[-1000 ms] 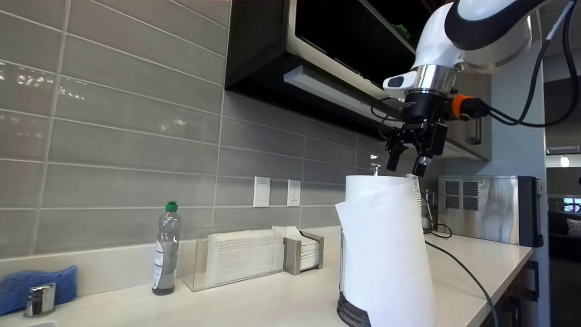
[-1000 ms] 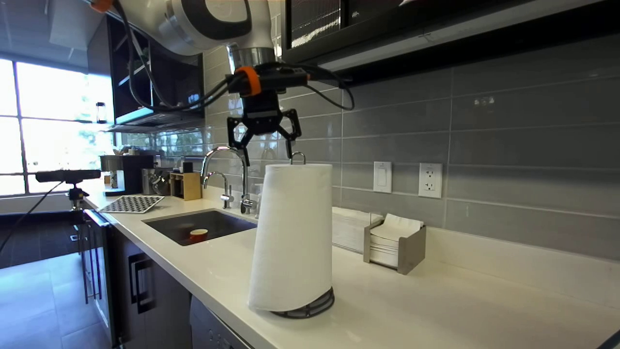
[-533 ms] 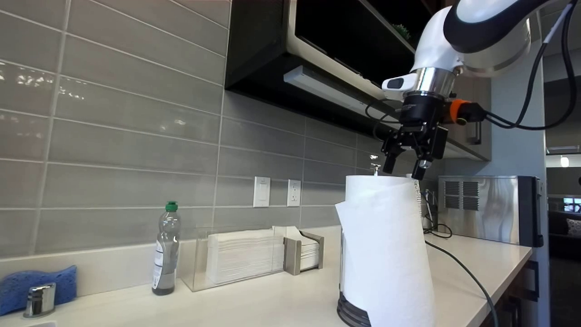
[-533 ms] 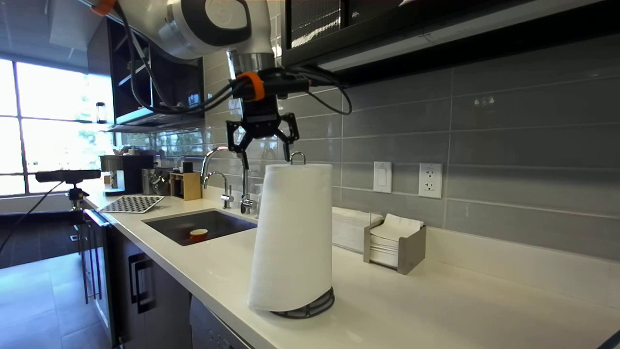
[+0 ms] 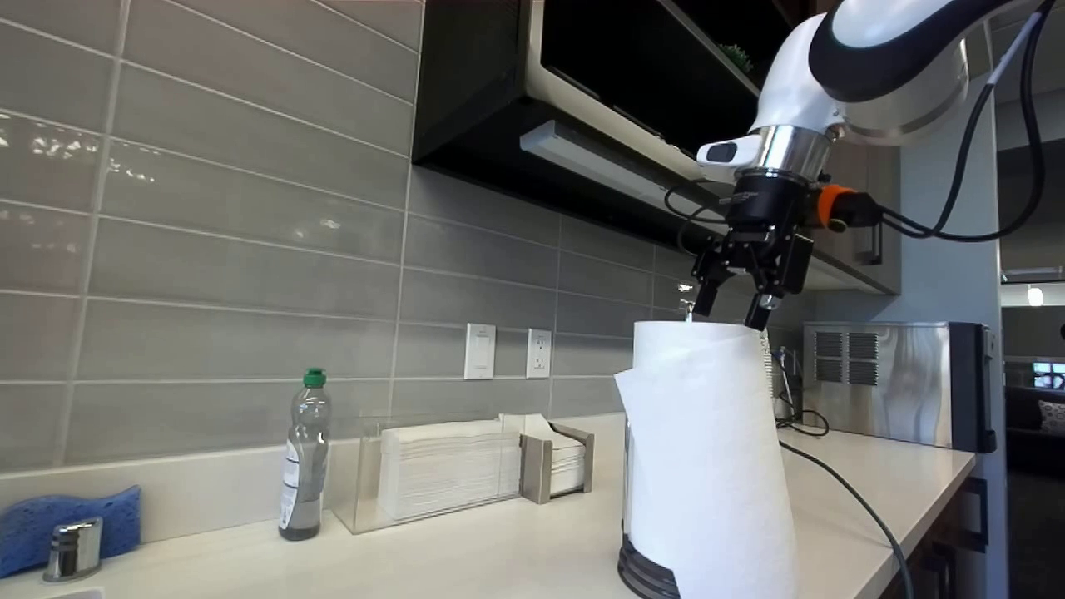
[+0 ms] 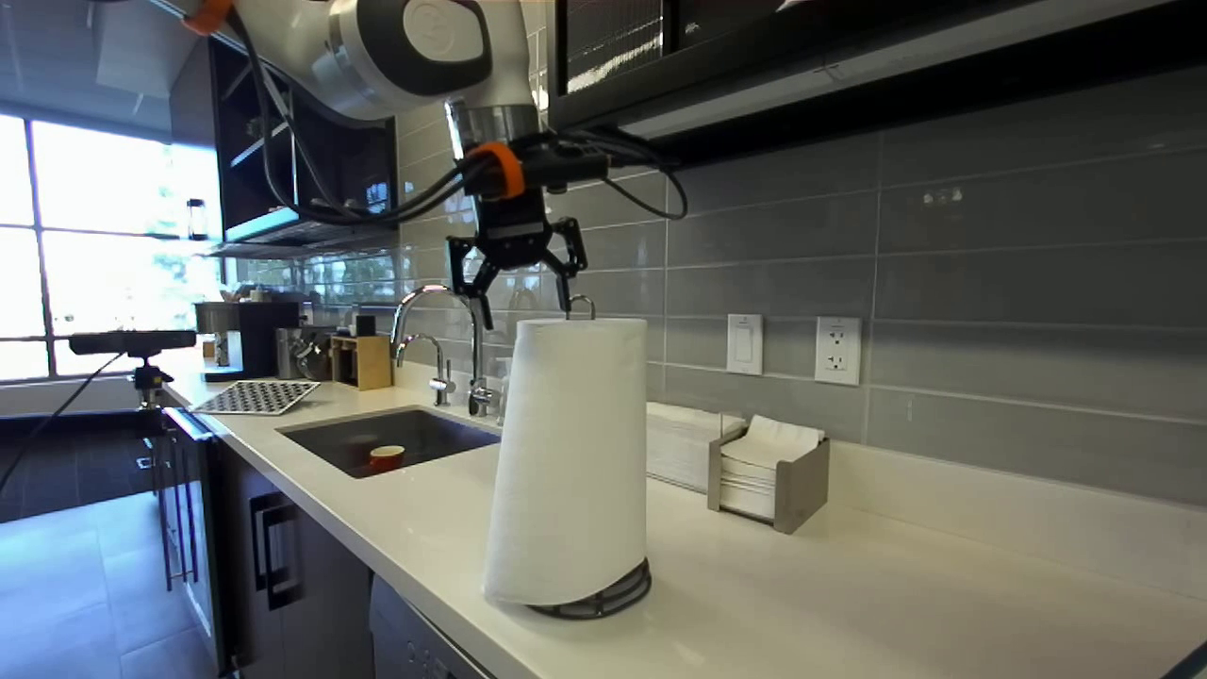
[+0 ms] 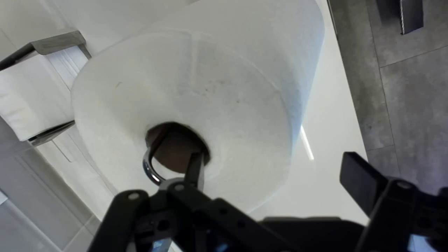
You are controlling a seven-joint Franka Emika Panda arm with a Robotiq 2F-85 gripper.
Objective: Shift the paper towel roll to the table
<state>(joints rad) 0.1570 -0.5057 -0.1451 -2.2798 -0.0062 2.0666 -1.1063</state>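
The paper towel roll (image 6: 570, 462) stands upright on a black wire holder (image 6: 618, 592), which sits on the cream tabletop (image 6: 896, 604) close to its front edge. The outer sheets flare toward the bottom, so the lower rim slants; in an exterior view a loose corner (image 5: 629, 395) juts out on the left side. The holder's metal hook (image 6: 582, 302) rises at the roll's top.

The robot arm (image 6: 434, 47) comes down from above, its jaws spread wide and pointing downward at the top of the roll. In the wrist view, one finger (image 7: 195, 169) is over the core hole, just beside the hook; whether the two touch cannot be told. The other finger (image 7: 360, 180) is outside the roll, above the tabletop on its front-edge side.

Near the tiled wall (image 6: 990, 349), a metal napkin holder (image 6: 801, 490) carries white napkins (image 6: 752, 481), next to a clear box (image 5: 359, 499) of folded paper towels (image 5: 449, 470). Left of the box stands a dish soap bottle (image 5: 304, 474), with a blue sponge (image 5: 91, 520) farther left. A stainless-steel appliance (image 5: 886, 387) sits at the far right. In an exterior view, a sink (image 6: 443, 436) at far left holds a red cup (image 6: 386, 460), with a chrome faucet (image 6: 476, 358) behind it.
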